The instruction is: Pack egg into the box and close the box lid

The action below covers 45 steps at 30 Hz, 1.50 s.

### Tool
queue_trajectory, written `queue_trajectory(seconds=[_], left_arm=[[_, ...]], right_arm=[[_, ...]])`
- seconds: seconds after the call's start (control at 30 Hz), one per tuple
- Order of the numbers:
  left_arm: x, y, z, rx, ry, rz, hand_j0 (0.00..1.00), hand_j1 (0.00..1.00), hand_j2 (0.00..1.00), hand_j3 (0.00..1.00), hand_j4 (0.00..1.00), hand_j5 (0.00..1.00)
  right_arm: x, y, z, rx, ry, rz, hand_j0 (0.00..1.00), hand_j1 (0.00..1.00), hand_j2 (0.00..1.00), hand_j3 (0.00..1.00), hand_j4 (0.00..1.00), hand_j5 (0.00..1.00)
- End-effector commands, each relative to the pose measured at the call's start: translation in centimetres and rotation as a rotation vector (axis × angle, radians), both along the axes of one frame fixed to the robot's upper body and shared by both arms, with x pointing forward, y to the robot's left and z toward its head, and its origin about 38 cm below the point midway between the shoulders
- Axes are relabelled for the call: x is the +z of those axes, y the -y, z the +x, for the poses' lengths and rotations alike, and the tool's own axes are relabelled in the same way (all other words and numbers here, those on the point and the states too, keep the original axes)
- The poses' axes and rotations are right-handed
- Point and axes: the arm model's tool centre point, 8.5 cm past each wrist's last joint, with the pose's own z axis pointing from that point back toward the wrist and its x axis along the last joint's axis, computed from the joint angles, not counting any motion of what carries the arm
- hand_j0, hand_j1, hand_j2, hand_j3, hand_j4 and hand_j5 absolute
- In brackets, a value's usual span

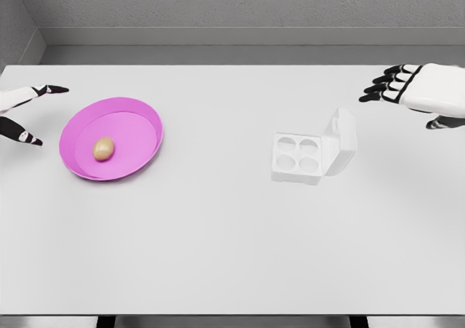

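A tan egg (103, 148) lies inside a pink bowl (142, 116) on the left of the white table. A white egg box (298, 157) sits right of centre, with several hollow cups and its lid (342, 140) standing open on the right side. My left hand (29, 113) shows at the left edge, just left of the bowl, fingers spread and holding nothing. My right hand (396, 86) hovers at the upper right, above and right of the box, fingers relaxed and holding nothing.
The white table (218, 233) spans the whole view, its front edge near the bottom. A grey wall runs behind its far edge.
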Motion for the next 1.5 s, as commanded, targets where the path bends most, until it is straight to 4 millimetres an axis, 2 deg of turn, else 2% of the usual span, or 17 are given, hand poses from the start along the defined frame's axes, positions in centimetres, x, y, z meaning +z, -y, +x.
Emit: queue_trajectory(seconds=[0.0, 0.07, 0.2, 0.37, 0.4, 0.47, 0.53, 0.57, 0.73, 0.77, 0.97, 1.03, 1.1, 1.17, 1.2, 1.3, 1.47], left_arm=[[-0.3, 0.2, 0.0, -0.006, -0.01, 0.003, 1.0, 1.0, 1.0, 1.0, 1.0, 1.0], [-0.1, 0.8, 0.4, -0.027, -0.017, 0.021, 1.0, 1.0, 1.0, 1.0, 1.0, 1.0], [0.8, 3.9, 2.3, -0.133, -0.049, 0.127, 1.0, 1.0, 1.0, 1.0, 1.0, 1.0], [0.8, 4.3, 2.4, -0.143, -0.046, 0.123, 1.0, 1.0, 1.0, 1.0, 1.0, 1.0], [1.3, 5.1, 2.7, -0.169, -0.04, 0.141, 1.0, 1.0, 1.0, 1.0, 1.0, 1.0], [1.6, 8.5, 2.9, -0.275, -0.028, 0.181, 1.0, 1.0, 1.0, 1.0, 1.0, 1.0], [1.3, 9.4, 3.1, -0.296, -0.031, 0.192, 1.0, 1.0, 1.0, 1.0, 1.0, 1.0], [1.1, 10.0, 3.3, -0.304, -0.031, 0.184, 1.0, 1.0, 1.0, 1.0, 1.0, 1.0], [0.5, 9.9, 3.1, -0.311, -0.044, 0.226, 1.0, 1.0, 1.0, 1.0, 1.0, 1.0], [0.4, 10.1, 3.1, -0.314, -0.046, 0.226, 0.99, 0.99, 0.99, 0.99, 0.99, 0.99], [0.2, 10.9, 2.5, -0.352, -0.044, 0.236, 1.0, 1.0, 1.0, 1.0, 1.0, 1.0], [0.1, 10.8, 2.5, -0.351, -0.048, 0.237, 0.99, 0.99, 0.99, 0.99, 0.99, 0.99], [0.1, 10.9, 2.5, -0.352, -0.047, 0.237, 0.92, 0.92, 0.92, 0.92, 0.92, 0.92], [0.2, 10.9, 2.4, -0.356, -0.044, 0.238, 0.93, 0.93, 0.93, 0.93, 0.93, 0.93], [0.5, 10.1, 2.1, -0.349, -0.043, 0.25, 0.93, 0.93, 0.93, 0.93, 0.93, 0.93], [-0.3, 10.8, 1.6, -0.383, -0.066, 0.269, 0.93, 0.93, 0.93, 0.93, 0.93, 0.93], [0.0, 11.0, 1.2, -0.405, -0.059, 0.279, 0.93, 0.93, 0.93, 0.93, 0.93, 0.93]], right_arm=[[0.1, -0.1, 0.0, 0.0, 0.0, 0.003, 1.0, 1.0, 1.0, 1.0, 1.0, 1.0], [0.2, 0.1, 0.0, -0.003, 0.003, 0.003, 1.0, 1.0, 1.0, 1.0, 1.0, 1.0], [1.3, 2.7, 0.2, -0.076, 0.018, -0.002, 1.0, 1.0, 1.0, 1.0, 1.0, 1.0], [-0.6, 3.7, -0.3, -0.099, -0.039, -0.035, 1.0, 1.0, 1.0, 1.0, 1.0, 1.0], [-1.3, 3.7, -0.5, -0.098, -0.056, -0.039, 1.0, 1.0, 1.0, 1.0, 1.0, 1.0], [-2.4, 3.6, -0.5, -0.095, -0.091, -0.044, 1.0, 1.0, 1.0, 1.0, 1.0, 1.0], [-4.3, 3.2, -0.6, -0.085, -0.139, -0.05, 1.0, 1.0, 1.0, 1.0, 1.0, 1.0], [-4.5, 3.4, -0.5, -0.091, -0.146, -0.049, 1.0, 1.0, 1.0, 1.0, 1.0, 1.0], [-6.4, 4.3, -0.3, -0.124, -0.188, -0.081, 1.0, 1.0, 1.0, 1.0, 1.0, 1.0], [-7.3, 3.9, -0.3, -0.115, -0.202, -0.088, 1.0, 1.0, 1.0, 1.0, 1.0, 1.0], [-9.0, 3.3, -0.6, -0.097, -0.235, -0.128, 1.0, 1.0, 1.0, 1.0, 1.0, 1.0], [-9.2, 3.2, -0.6, -0.093, -0.235, -0.13, 1.0, 1.0, 1.0, 1.0, 1.0, 1.0], [-9.2, 3.1, -0.5, -0.092, -0.234, -0.129, 1.0, 1.0, 1.0, 1.0, 1.0, 1.0], [-9.4, 2.8, -0.5, -0.086, -0.235, -0.126, 1.0, 1.0, 1.0, 1.0, 1.0, 1.0], [-9.4, 2.8, -0.5, -0.085, -0.236, -0.123, 1.0, 1.0, 1.0, 1.0, 1.0, 1.0], [-9.5, 2.5, -0.4, -0.081, -0.234, -0.12, 1.0, 1.0, 1.0, 1.0, 1.0, 1.0], [-9.3, 2.2, -0.3, -0.076, -0.227, -0.115, 1.0, 1.0, 1.0, 1.0, 1.0, 1.0]])
